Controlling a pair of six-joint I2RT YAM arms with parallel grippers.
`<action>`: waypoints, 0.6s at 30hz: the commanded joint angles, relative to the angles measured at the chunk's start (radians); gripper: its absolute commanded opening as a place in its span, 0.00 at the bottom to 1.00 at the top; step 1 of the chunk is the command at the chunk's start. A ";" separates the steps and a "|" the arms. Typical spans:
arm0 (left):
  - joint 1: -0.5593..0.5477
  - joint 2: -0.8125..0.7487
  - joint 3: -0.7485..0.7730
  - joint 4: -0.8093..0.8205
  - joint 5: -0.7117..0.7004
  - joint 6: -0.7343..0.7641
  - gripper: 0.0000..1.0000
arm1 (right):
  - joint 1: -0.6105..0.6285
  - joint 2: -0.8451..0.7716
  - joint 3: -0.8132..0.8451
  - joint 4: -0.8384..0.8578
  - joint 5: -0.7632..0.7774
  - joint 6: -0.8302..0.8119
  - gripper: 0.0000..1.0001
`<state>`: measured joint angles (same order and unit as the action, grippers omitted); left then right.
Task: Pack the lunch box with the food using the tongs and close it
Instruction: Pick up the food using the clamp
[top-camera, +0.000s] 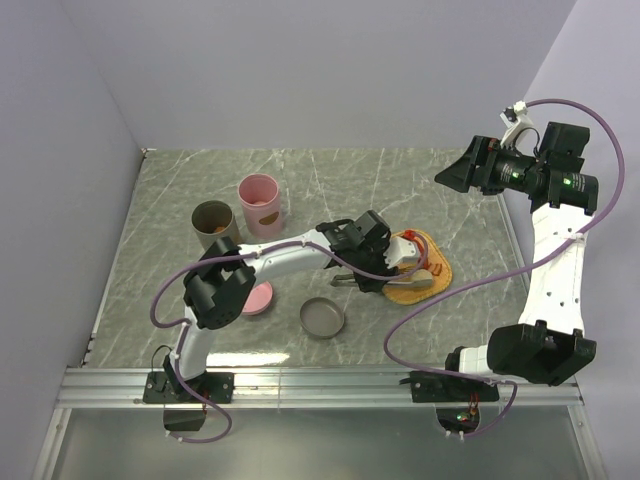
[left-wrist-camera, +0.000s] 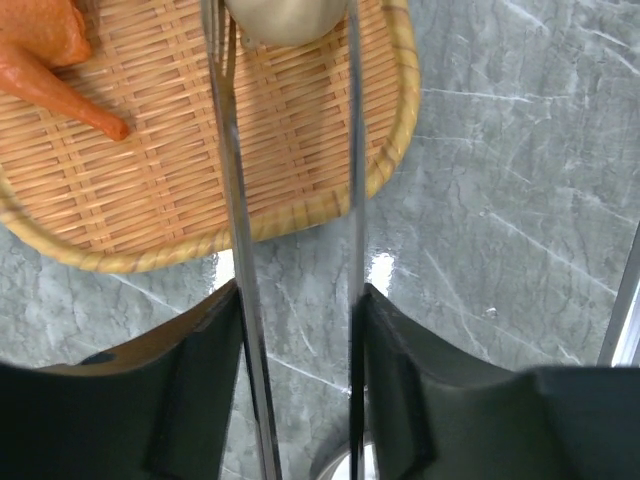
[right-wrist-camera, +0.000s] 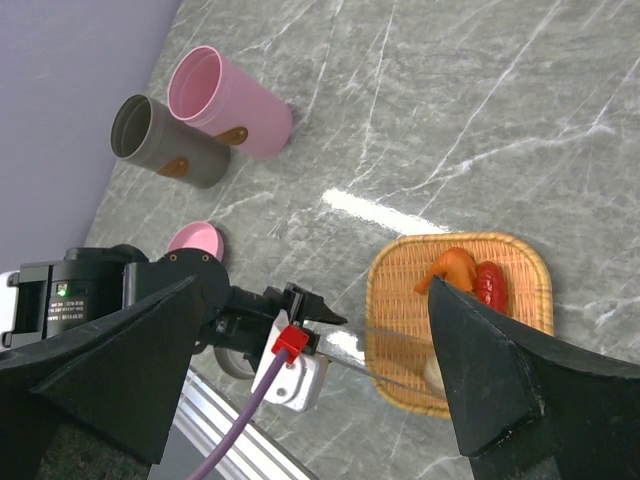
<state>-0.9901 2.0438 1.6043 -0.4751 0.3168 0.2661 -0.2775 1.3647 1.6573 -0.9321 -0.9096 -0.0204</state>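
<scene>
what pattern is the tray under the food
The tray has a woven basket weave in tan-orange with a paler rim. It shows best in the left wrist view.

Left arm (top-camera: 275, 260): white links, bulky black joint housings, black base plate (top-camera: 186, 386). Right arm (top-camera: 556, 270): same build, white links, black joints, small green light (top-camera: 567, 182) on the wrist housing. Purple cable (top-camera: 153, 308) runs along each arm in loose loops. Left gripper (left-wrist-camera: 300, 290): matte black fingers (left-wrist-camera: 190, 400), flat inner faces. Right gripper (right-wrist-camera: 315, 290): black wedge-shaped fingers (right-wrist-camera: 500, 370). Left wrist carries a white block (right-wrist-camera: 295, 378) with a red plug (right-wrist-camera: 287, 342).
</scene>
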 joint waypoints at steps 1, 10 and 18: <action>-0.007 0.001 0.054 0.015 0.010 -0.018 0.50 | 0.001 -0.003 0.022 0.010 -0.012 -0.009 1.00; 0.008 -0.132 0.039 -0.049 0.022 -0.057 0.36 | 0.001 -0.012 0.021 0.007 -0.020 -0.009 1.00; 0.125 -0.384 -0.093 -0.085 0.074 -0.053 0.35 | 0.001 -0.022 0.022 -0.007 -0.026 -0.019 1.00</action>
<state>-0.9127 1.7924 1.5249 -0.5632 0.3523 0.2188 -0.2775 1.3647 1.6573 -0.9375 -0.9173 -0.0231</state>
